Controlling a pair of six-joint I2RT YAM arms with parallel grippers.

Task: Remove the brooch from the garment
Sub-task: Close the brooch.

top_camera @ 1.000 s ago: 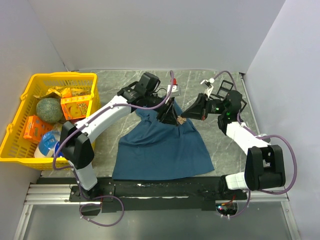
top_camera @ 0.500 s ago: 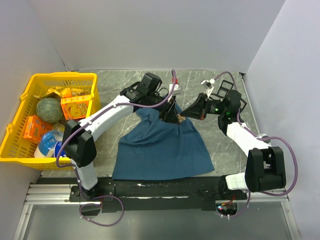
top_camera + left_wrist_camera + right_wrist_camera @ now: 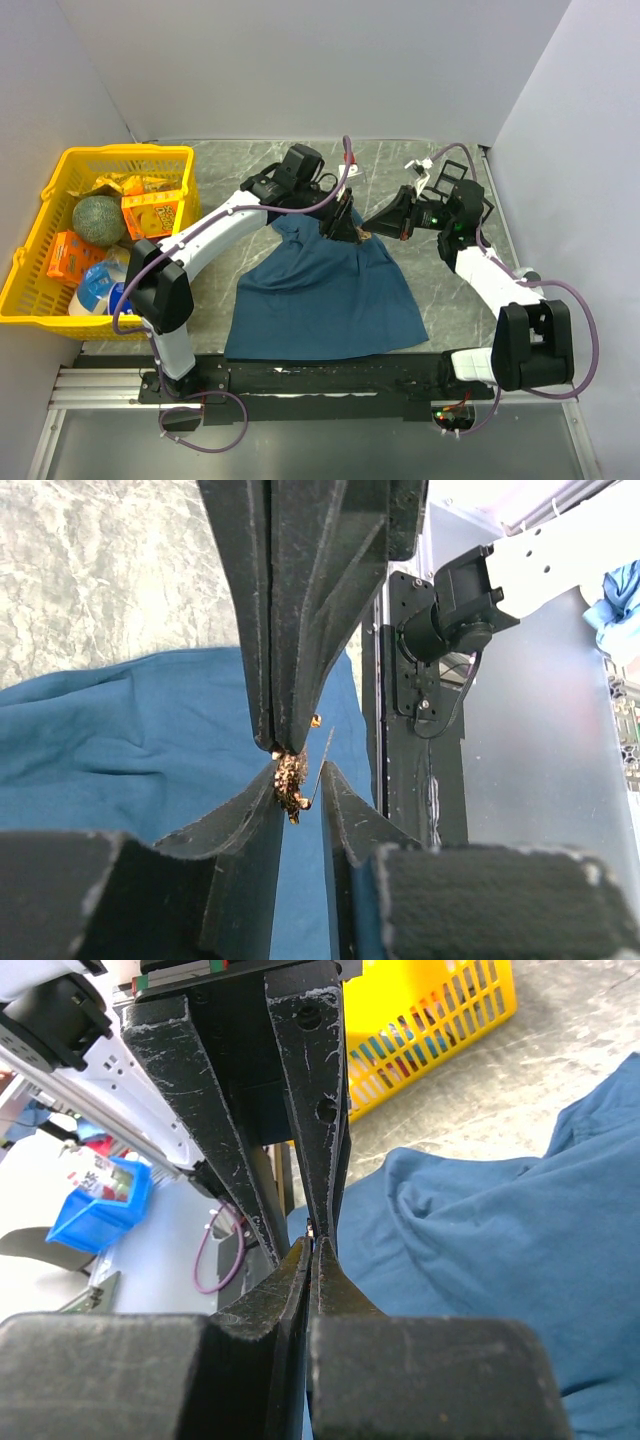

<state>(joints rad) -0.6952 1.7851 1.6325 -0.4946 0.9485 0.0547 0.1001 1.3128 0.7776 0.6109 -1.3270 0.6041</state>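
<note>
The garment, a dark teal-blue T-shirt, lies spread on the grey table, its upper end bunched under both grippers. It also shows in the left wrist view and the right wrist view. The brooch is a small gold cluster with its thin pin hanging loose. My right gripper is shut on the brooch's top and holds it well above the cloth. My left gripper is open, its jaws either side of the brooch; the left finger touches it.
A yellow basket with a melon, orange boxes and a blue-and-white pack stands at the left. A black wire stand sits at the back right. White walls close in the table. A black rail runs along the near edge.
My left gripper has shifted slightly. The right gripper stays shut on the brooch. The shirt has barely moved.
</note>
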